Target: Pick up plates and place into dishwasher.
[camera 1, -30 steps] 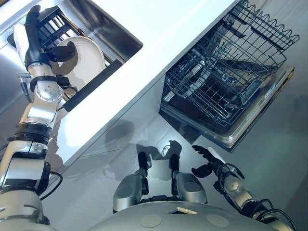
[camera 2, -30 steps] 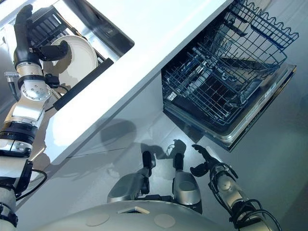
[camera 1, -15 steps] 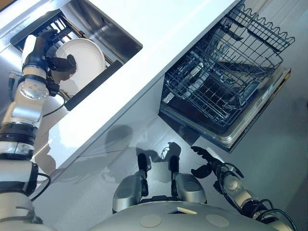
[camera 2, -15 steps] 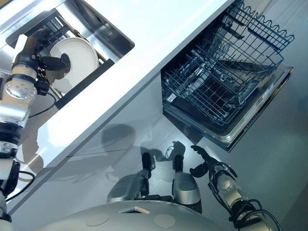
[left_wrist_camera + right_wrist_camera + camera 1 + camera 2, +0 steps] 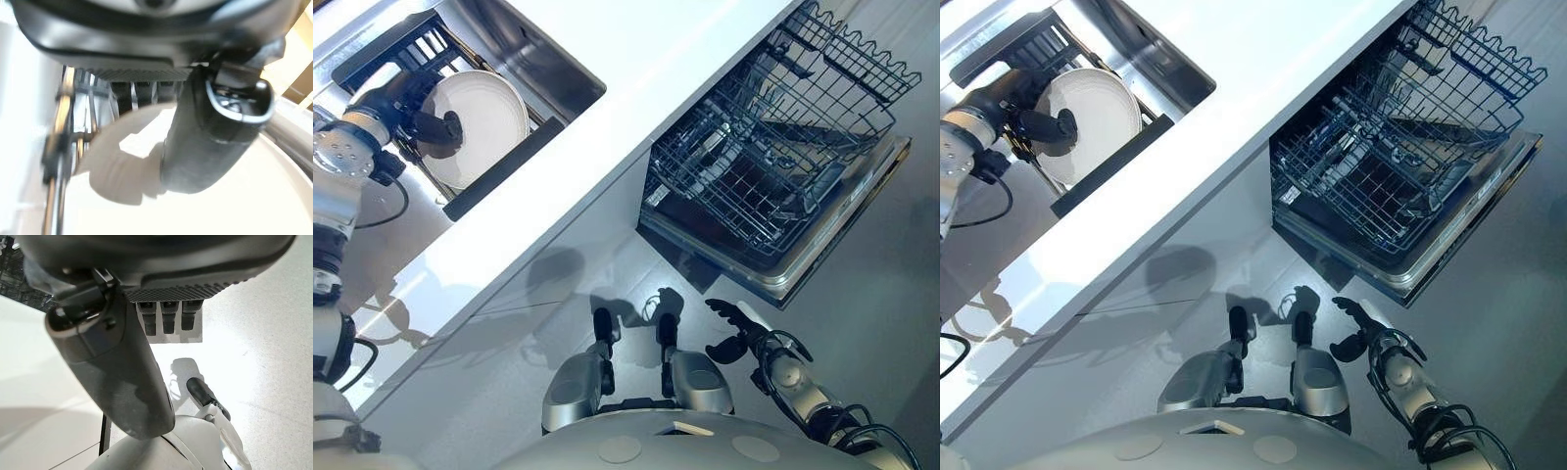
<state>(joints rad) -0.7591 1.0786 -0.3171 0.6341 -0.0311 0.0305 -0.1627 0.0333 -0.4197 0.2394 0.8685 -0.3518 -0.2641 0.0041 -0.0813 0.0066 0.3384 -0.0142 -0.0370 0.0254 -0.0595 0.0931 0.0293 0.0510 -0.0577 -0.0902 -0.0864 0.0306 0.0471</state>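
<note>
Lowering over half a second, the left hand (image 5: 411, 103) was starting to close thumb and fingers on the round white plate (image 5: 484, 122) in the dark sink rack (image 5: 499, 171), readying a lift, while the right hand (image 5: 736, 333) hung idle, fingers loosely spread.

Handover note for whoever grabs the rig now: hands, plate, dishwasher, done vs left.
Left hand: at the sink, thumb across the face of the round white plate, fingers behind its rim, starting to close on it.
Right hand: low over the floor, fingers loosely spread, holding nothing.
Plate: in the black dish rack inside the steel sink.
Dishwasher: door down, dark wire lower rack pulled out; no plates visible in it.
Done: left hand at the plate.
Left: grip the plate, lift it clear, carry to the dishwasher, slot into the rack.
</note>
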